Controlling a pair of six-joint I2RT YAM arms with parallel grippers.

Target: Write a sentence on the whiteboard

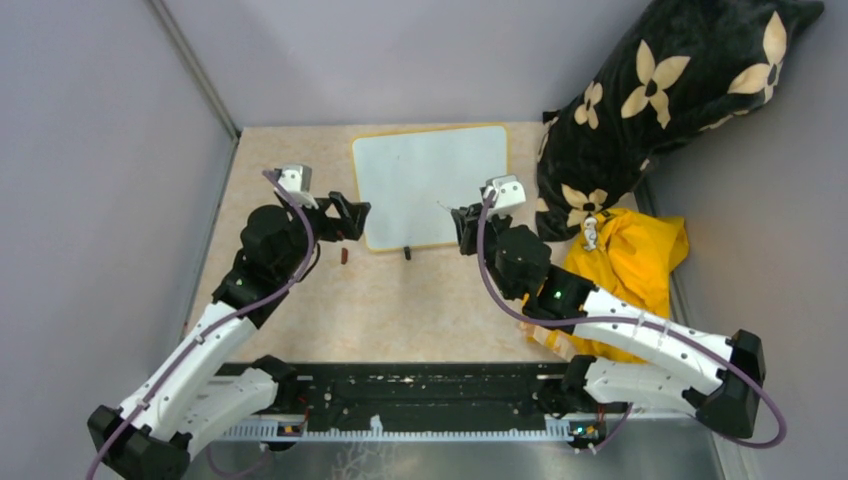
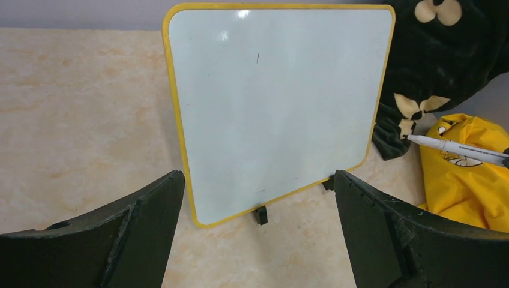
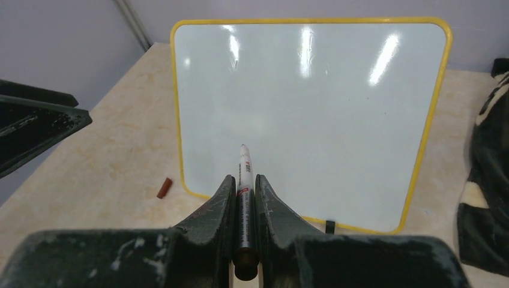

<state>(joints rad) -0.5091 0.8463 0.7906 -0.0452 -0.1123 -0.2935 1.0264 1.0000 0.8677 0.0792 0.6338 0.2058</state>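
My right tool (image 3: 243, 181) is clamped on the marker (image 3: 244, 171), which lies along the fingers with its bare tip aimed at the whiteboard (image 3: 312, 114). My left tool (image 2: 258, 179) is spread wide with nothing in it, just beside the board's left edge. The whiteboard sits at the far middle of the bench (image 1: 400, 310) on its 2 small black feet, seemingly tilted back. A small reddish-brown cap (image 3: 164, 188) lies on the bench near the board's near-left corner. The sentence is not yet written: the white face looks blank apart from 1 tiny dark tick (image 2: 257, 58), perhaps a speck, perhaps a stroke. I judge the writing is all left to do.
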